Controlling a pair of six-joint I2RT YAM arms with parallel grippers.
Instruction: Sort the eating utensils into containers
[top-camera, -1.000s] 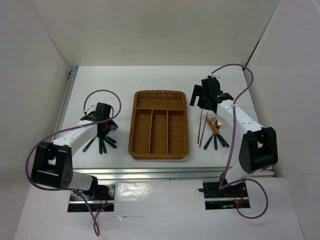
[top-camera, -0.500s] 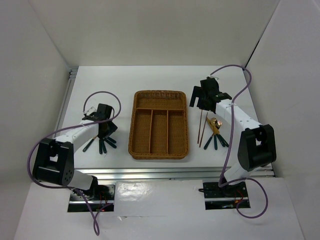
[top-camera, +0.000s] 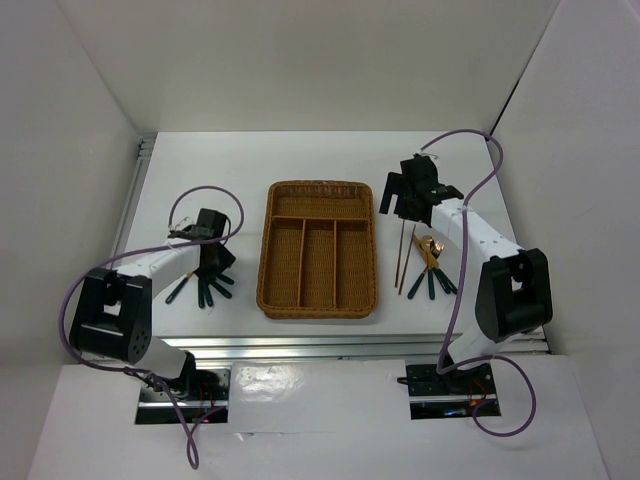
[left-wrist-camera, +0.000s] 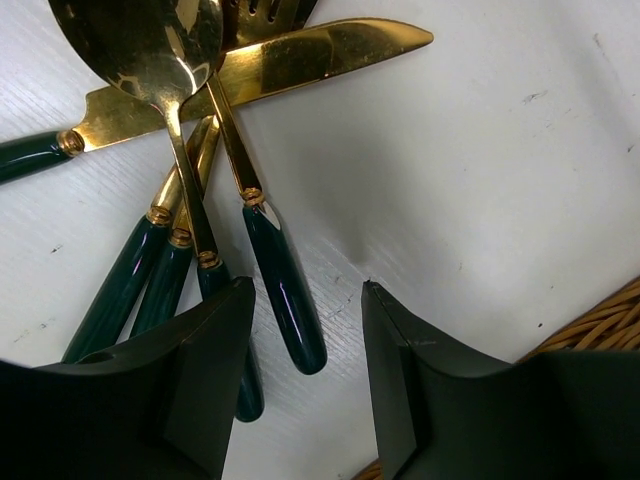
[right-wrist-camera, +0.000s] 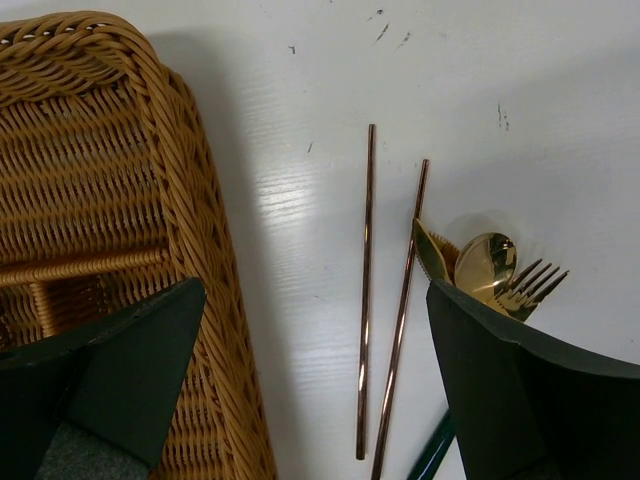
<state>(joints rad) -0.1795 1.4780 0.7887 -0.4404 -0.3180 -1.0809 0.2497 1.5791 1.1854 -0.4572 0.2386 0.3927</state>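
Plainly, your biggest exposure is the wicker tray (top-camera: 268, 262). All its slots are bare, and the right gripper (right-wrist-camera: 315, 320), jaws spread as wide as they go and holding nothing, hangs with one finger over the tray's wall, so a straight drop could clip the weave and shove the whole tray. Next, the left gripper (left-wrist-camera: 305, 290), out to the left of the tray, stands roughly half open with nothing in its grasp. It straddles one teal handle of the left heap, which I take for a spoon (left-wrist-camera: 275, 260), though its head is cut off at the frame edge. The neighbouring handles fan out just beside it and one runs under a finger, so a squeeze may trap two, or a pad may land on top of one. Another spoon (left-wrist-camera: 150, 40) lies across the knife (left-wrist-camera: 300, 55) and close against the first one's neck, so a careless lift could drag both along. That glossy handle could also roll in the grip. Smallest, the two chopsticks (right-wrist-camera: 366, 290) lie flat on the table (right-wrist-camera: 500, 80) between the tray and the right heap (top-camera: 432, 268). They are thin enough for fingers to skate over, and one lies right against that heap.
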